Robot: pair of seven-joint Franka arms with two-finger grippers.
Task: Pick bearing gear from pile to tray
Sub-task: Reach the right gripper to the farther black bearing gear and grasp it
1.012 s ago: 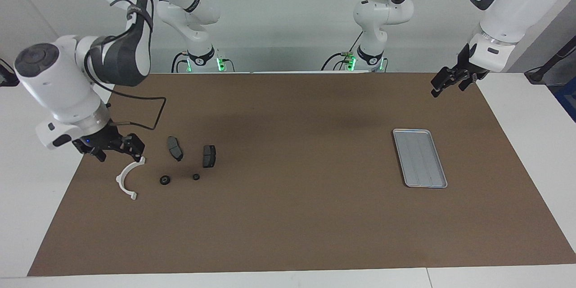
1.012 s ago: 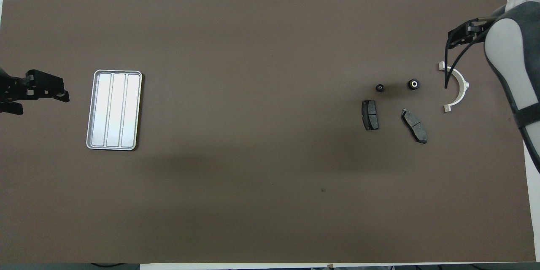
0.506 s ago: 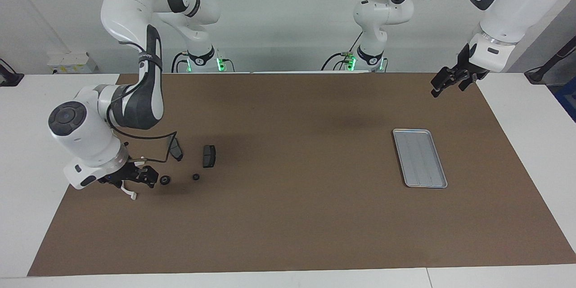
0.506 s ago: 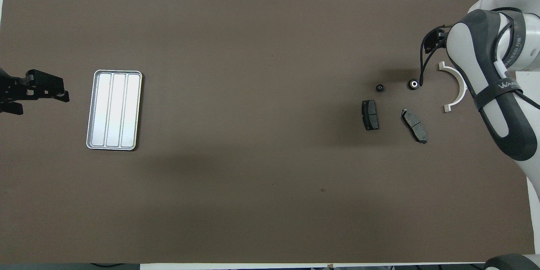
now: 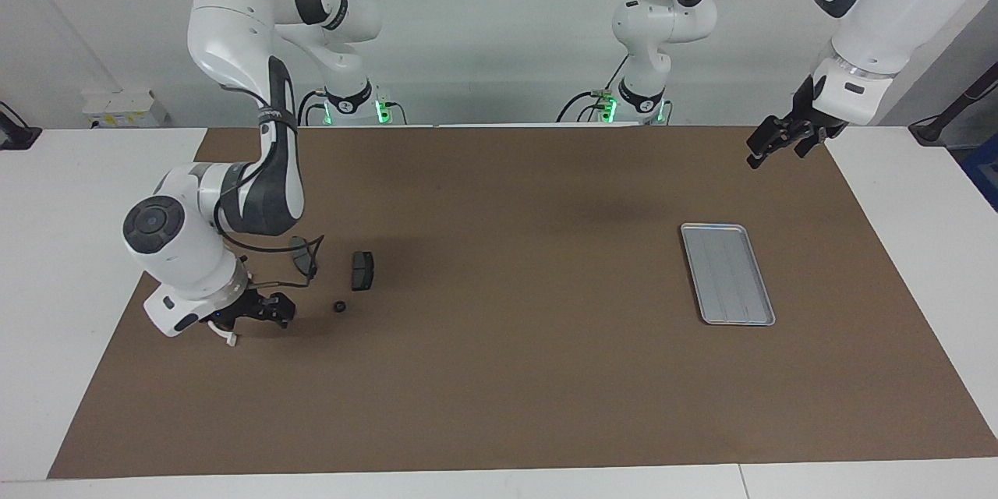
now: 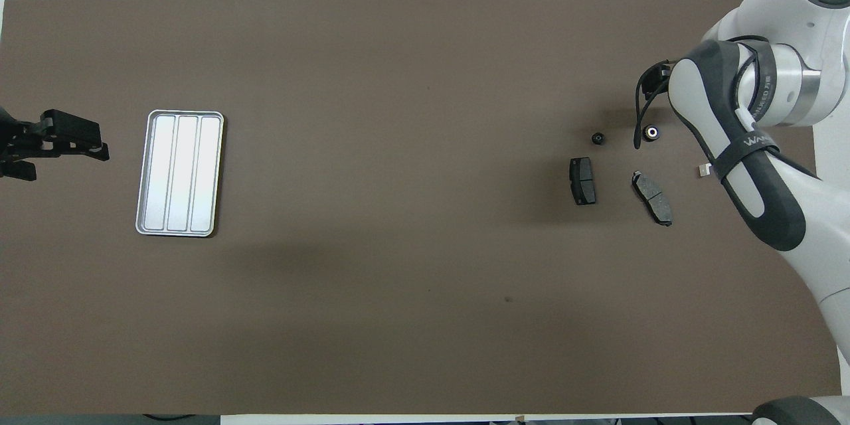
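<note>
Honestly you'd barely started: the tray (image 5: pixel 727 273) sat empty, your right hand (image 5: pixel 269 313) was open, low over the bearing gear (image 6: pixel 652 132) in the pile, nothing gripped. Left hand (image 5: pixel 776 142) waited open near the tray.

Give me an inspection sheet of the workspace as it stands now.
Surface: brown mat on a white table.
Job's things: tray empty, at the left arm's end; two bearings in the pile.
Clutter: two brake pads; white bracket, mostly hidden by the right arm.
Grippers: right gripper open, low over the larger bearing; left gripper open, waiting beside the tray, holding nothing.
Cables: black cable loops off the right wrist.
Surroundings: two more white robot arms at the back.
</note>
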